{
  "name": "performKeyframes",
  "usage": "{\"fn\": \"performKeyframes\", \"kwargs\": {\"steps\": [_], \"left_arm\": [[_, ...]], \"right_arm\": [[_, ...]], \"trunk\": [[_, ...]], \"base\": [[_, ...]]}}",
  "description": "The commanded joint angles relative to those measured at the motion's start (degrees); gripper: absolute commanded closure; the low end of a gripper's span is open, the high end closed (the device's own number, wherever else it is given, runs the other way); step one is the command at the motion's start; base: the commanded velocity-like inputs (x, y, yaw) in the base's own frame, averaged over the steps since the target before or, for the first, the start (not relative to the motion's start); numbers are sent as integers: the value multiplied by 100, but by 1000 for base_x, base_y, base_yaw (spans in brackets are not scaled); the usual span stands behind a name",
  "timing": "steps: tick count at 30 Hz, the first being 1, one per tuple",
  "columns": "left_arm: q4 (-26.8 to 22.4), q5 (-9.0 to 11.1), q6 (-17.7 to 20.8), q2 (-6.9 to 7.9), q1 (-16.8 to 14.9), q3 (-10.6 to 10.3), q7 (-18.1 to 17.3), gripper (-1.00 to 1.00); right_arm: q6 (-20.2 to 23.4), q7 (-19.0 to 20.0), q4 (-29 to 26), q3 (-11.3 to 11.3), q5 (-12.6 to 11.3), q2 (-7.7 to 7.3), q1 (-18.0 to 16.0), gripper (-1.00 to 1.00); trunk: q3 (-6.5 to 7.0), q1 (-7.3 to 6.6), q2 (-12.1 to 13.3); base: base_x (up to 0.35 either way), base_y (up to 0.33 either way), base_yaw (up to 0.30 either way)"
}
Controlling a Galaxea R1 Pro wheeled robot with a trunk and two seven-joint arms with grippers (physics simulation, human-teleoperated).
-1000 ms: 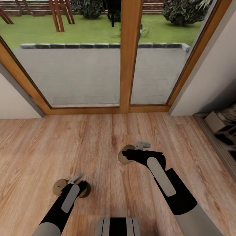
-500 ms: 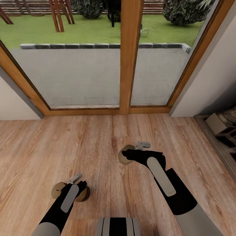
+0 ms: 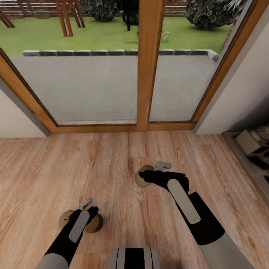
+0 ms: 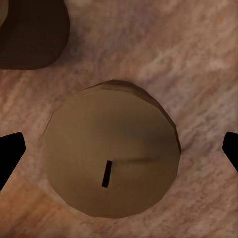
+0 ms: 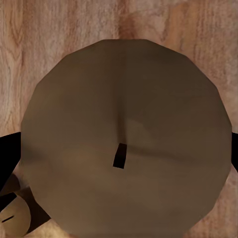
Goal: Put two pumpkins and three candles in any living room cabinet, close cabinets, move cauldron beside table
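Observation:
Three brown candles are in view; the pumpkins, cabinet and cauldron are out of view. My right gripper [image 3: 145, 178] is shut on one brown candle [image 3: 140, 180], held above the plank floor; up close this candle [image 5: 126, 99] spans the whole gap between the fingertips [image 5: 7, 153]. Two more candles stand on the floor, one [image 3: 65, 219] left and one [image 3: 95, 223] right of my left wrist. My left gripper [image 4: 119, 151] hangs open over a candle [image 4: 111, 144], its fingertips [image 4: 10, 153] well clear of it. The other candle [image 4: 29, 34] is beside it.
A glass patio door with a wooden frame [image 3: 149, 74] stands straight ahead, with a white wall [image 3: 243, 93] at its right. Grey blocks and a raised edge [image 3: 250, 149] sit at the far right. Light wood floor [image 3: 74, 160] stretches between me and the door.
The head view has drifted slightly, the door frame sliding right. The two floor candles sit a little lower in the picture, closer under my left wrist. The right arm keeps its candle steady.

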Motion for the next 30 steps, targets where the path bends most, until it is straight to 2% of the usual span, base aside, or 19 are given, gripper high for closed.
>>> {"fn": "performKeyframes", "kwargs": {"steps": [1, 10, 13, 17, 22, 27, 30], "left_arm": [[-11, 40, 20, -4, -1, 15, 29, -100], [-11, 36, 11, -4, -1, 14, 29, -100], [-11, 35, 11, -4, -1, 11, 29, -100], [-11, 35, 11, -4, -1, 13, 28, -100], [-11, 35, 11, -4, -1, 8, 27, -100], [-11, 35, 11, -4, -1, -13, 24, -100], [-11, 33, 11, -4, -1, -18, 24, -100]], "right_arm": [[8, -56, -5, 3, -55, 0, -4, 100], [5, -56, 3, 3, -55, 0, -4, 100], [5, -56, 3, 3, -55, 0, -4, 100], [6, -56, 3, 3, -55, 0, -4, 100], [11, -56, 3, 3, -55, 0, -4, 100], [13, -56, 3, 3, -55, 0, -4, 100], [13, -56, 3, 3, -55, 0, -4, 100]], "trunk": [[-4, -1, -2], [-4, -1, -2], [-71, 7, -6], [-71, 7, -6], [-137, 14, -10], [-248, 27, -16], [-248, 27, -16]], "base": [[2, 50, 0], [0, 19, 0], [0, 0, 0], [0, 0, 0], [0, 0, 0], [0, 0, 0], [0, 0, 0]]}}
